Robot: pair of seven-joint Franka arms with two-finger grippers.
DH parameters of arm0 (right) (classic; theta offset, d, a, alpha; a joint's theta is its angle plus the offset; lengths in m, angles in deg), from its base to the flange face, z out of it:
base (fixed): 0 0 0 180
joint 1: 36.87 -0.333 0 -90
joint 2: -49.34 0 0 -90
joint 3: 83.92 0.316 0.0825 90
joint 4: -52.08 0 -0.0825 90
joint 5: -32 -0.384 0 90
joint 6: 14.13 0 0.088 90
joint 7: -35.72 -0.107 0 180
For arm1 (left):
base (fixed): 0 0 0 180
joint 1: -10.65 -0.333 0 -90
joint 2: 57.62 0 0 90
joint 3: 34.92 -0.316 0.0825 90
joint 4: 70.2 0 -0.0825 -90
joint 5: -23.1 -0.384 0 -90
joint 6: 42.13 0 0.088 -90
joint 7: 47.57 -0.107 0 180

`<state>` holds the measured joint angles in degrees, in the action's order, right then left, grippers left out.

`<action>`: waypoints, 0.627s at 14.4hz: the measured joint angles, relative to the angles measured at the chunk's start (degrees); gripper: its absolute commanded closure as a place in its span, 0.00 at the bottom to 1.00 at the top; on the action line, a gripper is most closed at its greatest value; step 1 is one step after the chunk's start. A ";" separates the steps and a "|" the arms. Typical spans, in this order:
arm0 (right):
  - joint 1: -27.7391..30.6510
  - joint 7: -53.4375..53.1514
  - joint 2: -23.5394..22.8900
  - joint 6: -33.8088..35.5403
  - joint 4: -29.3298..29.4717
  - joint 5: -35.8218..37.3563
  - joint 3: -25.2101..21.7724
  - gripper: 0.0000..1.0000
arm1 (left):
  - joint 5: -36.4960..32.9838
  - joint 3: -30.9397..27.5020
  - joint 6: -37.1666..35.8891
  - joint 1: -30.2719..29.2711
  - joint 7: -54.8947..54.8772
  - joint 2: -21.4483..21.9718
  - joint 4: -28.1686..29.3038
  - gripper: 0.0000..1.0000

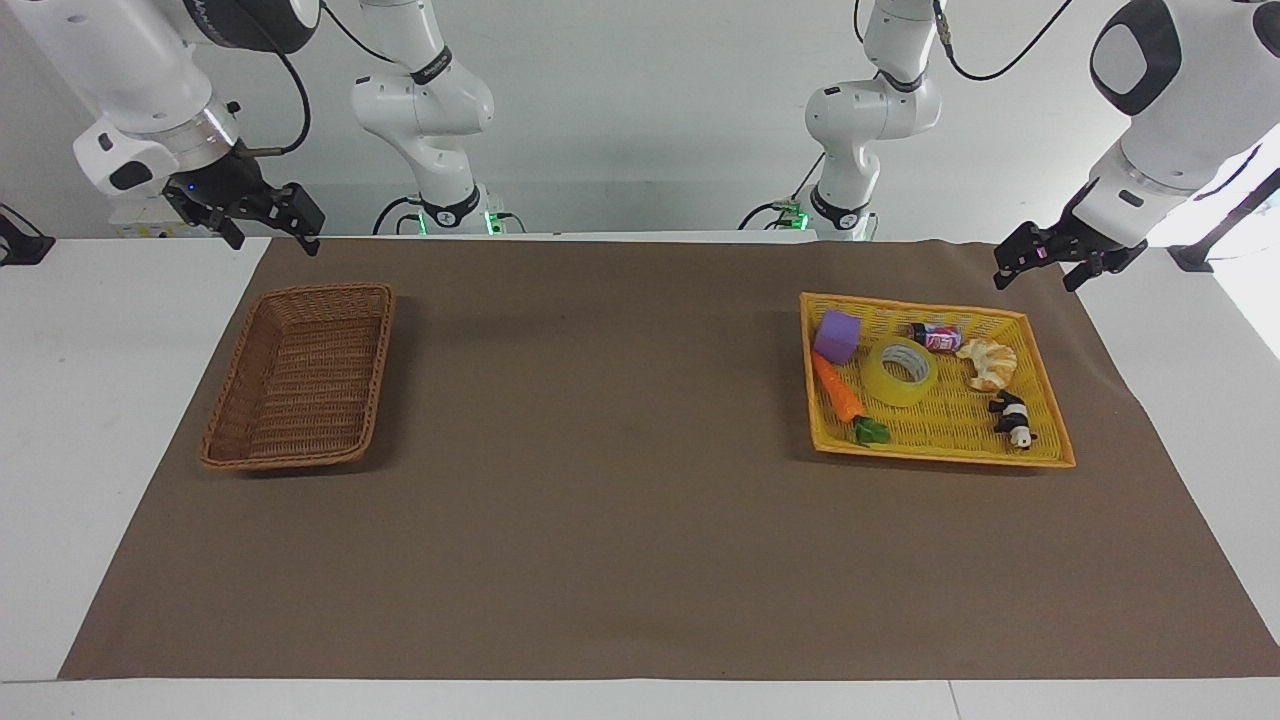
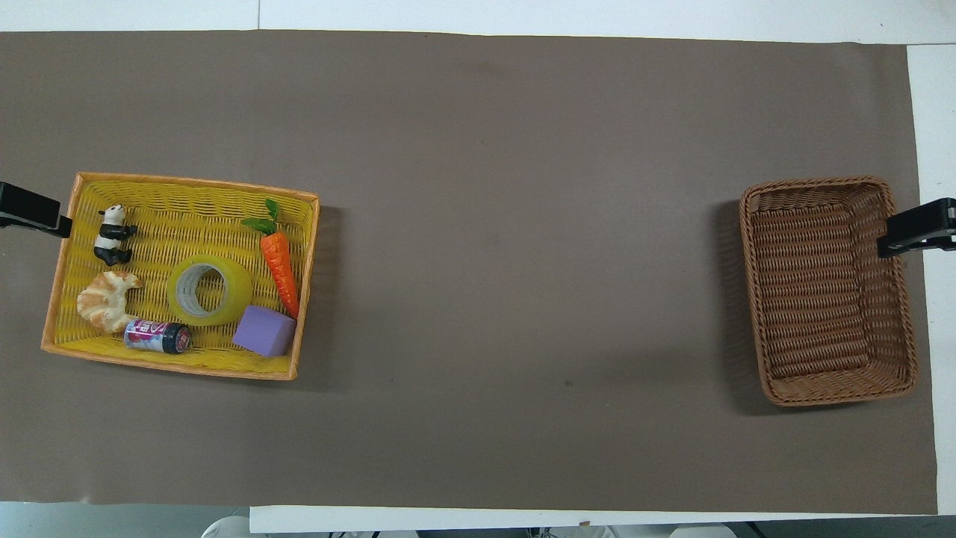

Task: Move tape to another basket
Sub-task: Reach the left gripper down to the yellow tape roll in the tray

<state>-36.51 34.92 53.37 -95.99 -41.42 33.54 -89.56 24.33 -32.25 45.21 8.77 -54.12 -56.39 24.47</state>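
The tape (image 1: 901, 372) lies flat in the middle of the yellow plastic basket (image 1: 940, 455) at the left arm's end of the table; it also shows in the overhead view (image 2: 209, 290). The brown wicker basket (image 1: 300, 375) stands empty at the right arm's end (image 2: 825, 291). My left gripper (image 1: 1036, 281) hangs open and empty in the air beside the yellow basket's outer short side. My right gripper (image 1: 273, 242) hangs open and empty above the table edge by the wicker basket. One finger of each shows in the overhead view, the left (image 2: 33, 211) and the right (image 2: 917, 228).
Around the tape in the yellow basket (image 2: 187, 181) lie a purple cube (image 1: 838, 336), a toy carrot (image 1: 838, 390), a croissant (image 1: 988, 363), a panda figure (image 1: 1013, 420) and a small can (image 1: 937, 338). A brown mat (image 1: 620, 450) covers the table between the baskets.
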 measured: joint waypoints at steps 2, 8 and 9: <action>0.00 0.00 0.00 0.00 0.00 0.00 0.00 0.00 | 0.00 -0.05 -0.05 -0.03 0.01 0.00 0.00 0.00; 0.00 0.00 0.00 0.00 0.00 0.00 0.00 0.00 | 0.00 -0.23 0.23 -0.09 0.90 0.03 0.29 0.00; 0.00 0.00 0.00 0.00 0.00 0.00 0.00 0.00 | -0.01 -0.26 1.59 -0.14 1.34 0.23 1.32 0.00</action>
<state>-36.51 34.92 53.37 -95.99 -41.42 33.54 -89.56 24.32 -32.51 46.79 8.62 -52.78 -56.16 25.79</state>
